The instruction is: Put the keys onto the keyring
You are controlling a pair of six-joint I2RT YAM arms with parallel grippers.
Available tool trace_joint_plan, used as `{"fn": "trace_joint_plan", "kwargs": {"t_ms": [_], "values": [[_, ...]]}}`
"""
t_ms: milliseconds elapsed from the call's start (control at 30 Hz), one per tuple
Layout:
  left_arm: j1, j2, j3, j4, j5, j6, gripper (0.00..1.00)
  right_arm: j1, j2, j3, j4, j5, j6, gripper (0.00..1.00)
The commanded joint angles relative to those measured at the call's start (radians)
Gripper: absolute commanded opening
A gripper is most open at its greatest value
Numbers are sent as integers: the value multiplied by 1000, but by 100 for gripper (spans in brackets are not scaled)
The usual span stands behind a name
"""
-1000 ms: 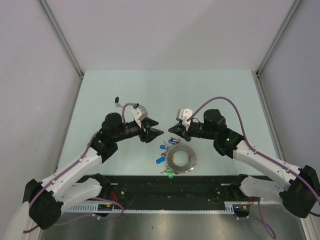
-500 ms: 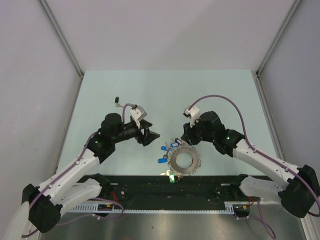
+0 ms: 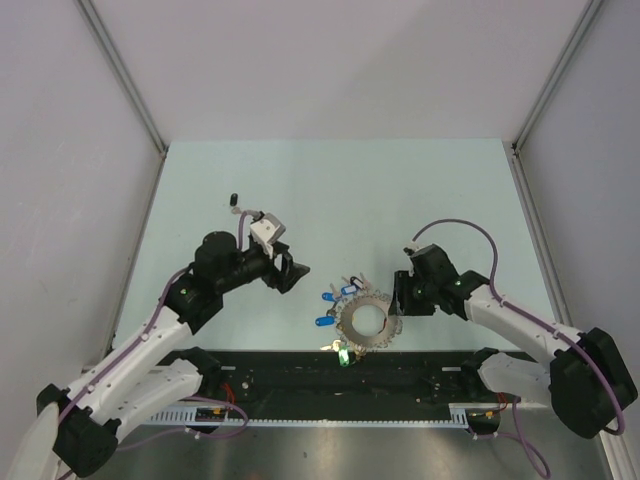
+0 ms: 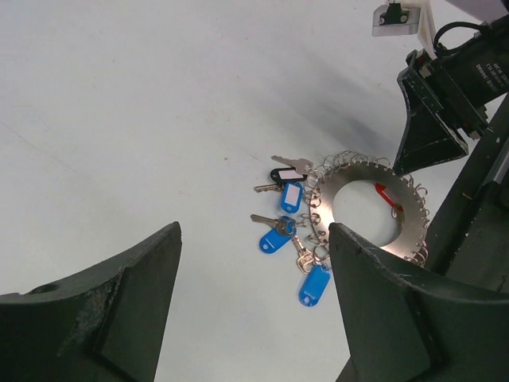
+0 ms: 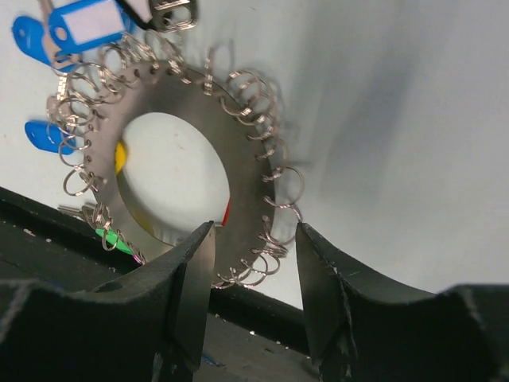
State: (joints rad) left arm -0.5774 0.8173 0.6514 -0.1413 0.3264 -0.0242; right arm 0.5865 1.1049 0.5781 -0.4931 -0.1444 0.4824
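The keyring [image 3: 349, 330] is a flat silver ring fringed with small wire loops, lying near the table's front edge. Blue-tagged keys [image 3: 326, 296] fan out on its left and a green tag [image 3: 341, 350] sits at its front. In the left wrist view the keyring [image 4: 343, 177] shows a red-headed key [image 4: 386, 195] inside its hole. My right gripper [image 3: 397, 300] is open, its fingers straddling the keyring's right rim [image 5: 242, 151] in the right wrist view [image 5: 254, 270]. My left gripper [image 3: 292, 272] is open and empty, hovering left of the blue keys [image 4: 274, 239].
A black rail [image 3: 300, 375] runs along the table's front edge just in front of the keyring. A small black object [image 3: 232, 199] lies on the table behind the left arm.
My right gripper has swung right and dropped down to the keyring's right rim. My left gripper has drawn back slightly to the left. The keyring has barely shifted.
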Motion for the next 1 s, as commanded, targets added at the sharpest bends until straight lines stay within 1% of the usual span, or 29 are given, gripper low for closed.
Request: {"fn": "trace_joint_plan", "kwargs": {"t_ms": [0,67,267,467,500,533,567,600,667,700,767,800,900,933,967], "values": [[1,-38,30,-33,-21,21,80,-46,10,-38,39,-87,73,51],[1,-44,31,-35,-18,21,80,-56,30,-47,56,-119,73,51],[1,-61,28,-38,-15,21,80,-68,118,-73,181,-208,78,51],[1,-61,28,-38,-13,21,81,-68,226,-75,266,-251,70,50],[1,-63,28,-38,-13,21,80,-68,234,-75,277,-254,70,48],[2,-61,27,-38,-13,21,80,-70,248,-75,289,-261,68,40],[2,-60,27,-38,-13,21,81,-70,248,-73,295,-261,64,36],[2,-60,27,-38,-15,21,81,-70,245,-72,297,-261,62,25],[2,-60,25,-38,-16,21,81,-79,219,-58,277,-253,39,17],[2,-60,25,-37,-16,21,80,-83,208,-28,256,-245,26,9],[2,-60,27,-35,-12,21,80,-100,170,20,181,-209,-28,2],[2,-60,27,-37,-12,21,80,-106,159,75,157,-196,-50,0],[2,-66,27,-37,-13,21,80,-129,122,173,41,-115,-142,0],[2,-75,25,-35,-16,21,80,-134,119,322,-55,13,-216,0],[2,-78,25,-34,-21,21,80,-134,121,356,-109,46,-237,0]]}}
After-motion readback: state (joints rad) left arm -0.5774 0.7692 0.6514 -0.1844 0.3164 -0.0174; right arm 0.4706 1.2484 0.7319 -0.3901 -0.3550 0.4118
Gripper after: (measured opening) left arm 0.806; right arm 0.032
